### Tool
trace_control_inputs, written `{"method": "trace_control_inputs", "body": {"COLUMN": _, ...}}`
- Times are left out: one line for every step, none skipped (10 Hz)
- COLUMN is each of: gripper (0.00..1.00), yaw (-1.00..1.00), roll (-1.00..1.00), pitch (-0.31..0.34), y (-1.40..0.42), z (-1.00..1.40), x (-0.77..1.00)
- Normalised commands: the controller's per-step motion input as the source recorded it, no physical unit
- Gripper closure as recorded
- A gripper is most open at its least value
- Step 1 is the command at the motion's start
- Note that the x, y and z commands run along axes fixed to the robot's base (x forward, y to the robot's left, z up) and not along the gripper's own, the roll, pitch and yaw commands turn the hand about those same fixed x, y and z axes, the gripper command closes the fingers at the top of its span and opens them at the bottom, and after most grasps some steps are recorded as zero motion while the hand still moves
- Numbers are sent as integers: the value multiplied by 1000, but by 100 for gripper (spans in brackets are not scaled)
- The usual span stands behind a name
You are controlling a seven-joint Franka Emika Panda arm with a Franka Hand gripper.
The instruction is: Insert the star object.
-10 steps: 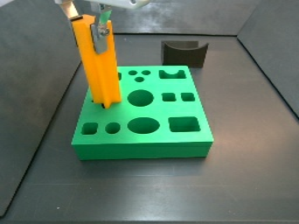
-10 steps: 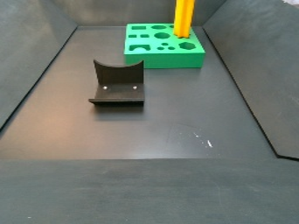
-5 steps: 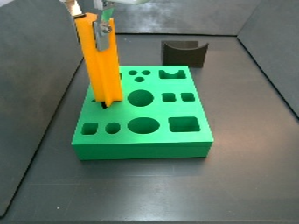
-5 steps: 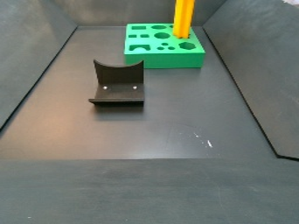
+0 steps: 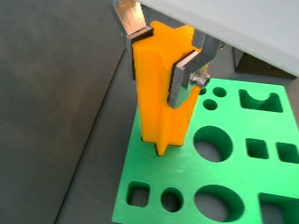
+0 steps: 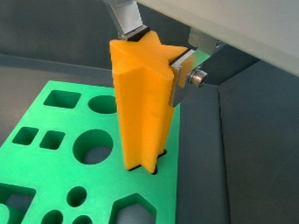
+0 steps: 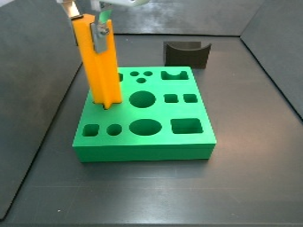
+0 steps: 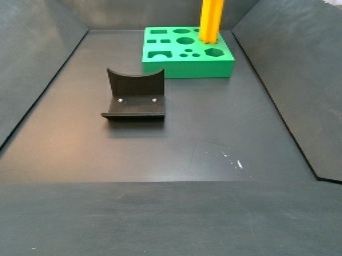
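Observation:
The star object (image 7: 98, 66) is a tall bright-orange ridged bar standing upright, its lower tip in a hole at the edge of the green block (image 7: 148, 133). My gripper (image 7: 92, 28) is shut on the bar's upper end, silver fingers (image 5: 183, 77) pressed on opposite sides. Both wrist views show the bar (image 5: 162, 96) (image 6: 142, 101) with its lower end at the block's hole (image 6: 152, 166). In a side view the bar (image 8: 211, 20) rises from the block (image 8: 187, 52) and the gripper is cut off above the frame.
The green block has several round, square and shaped holes (image 7: 144, 128). A dark grey block with a curved notch (image 7: 186, 53) stands behind it, and it also shows in a side view (image 8: 134, 96). Dark walls enclose the floor.
The bar and gripper have shifted very slightly sideways; otherwise nothing has visibly moved.

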Motion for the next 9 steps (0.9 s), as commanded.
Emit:
{"method": "trace_control_inputs", "body": {"gripper": 100, "yaw": 0, "roll": 0, "pitch": 27, "y": 0, "z": -57, "x": 0}}
{"method": "trace_control_inputs", "body": {"gripper": 100, "yaw": -197, "roll": -51, "pitch": 11, "y": 0, "z": -163, "x": -69}}
{"method": "trace_control_inputs", "body": {"gripper": 100, "yaw": -11, "roll": -91, "pitch": 0, "y": 0, "z": -157, "x": -111}}
{"method": "trace_control_inputs", "body": {"gripper": 100, "yaw": 0, "roll": -100, "pitch": 0, "y": -17, "z": -180, "x": -54}}
{"method": "trace_control_inputs", "body": {"gripper": 100, "yaw": 0, "roll": -99, "pitch": 66, "y": 0, "z": -257, "x": 0}}
{"method": "trace_control_inputs", "body": {"gripper": 100, "yaw": 0, "roll": -74, "pitch": 107, "y": 0, "z": -314, "x": 91}}
{"method": "trace_control_inputs", "body": {"gripper": 100, "yaw": -49, "roll": -90, "pitch": 119, "y": 0, "z": -369, "x": 111}}
{"method": "trace_control_inputs", "body": {"gripper": 100, "yaw": -66, "roll": -104, "pitch": 117, "y": 0, "z": -406, "x": 97}}
{"method": "trace_control_inputs", "body": {"gripper": 100, "yaw": -54, "roll": -103, "pitch": 99, "y": 3, "z": -369, "x": 51}}
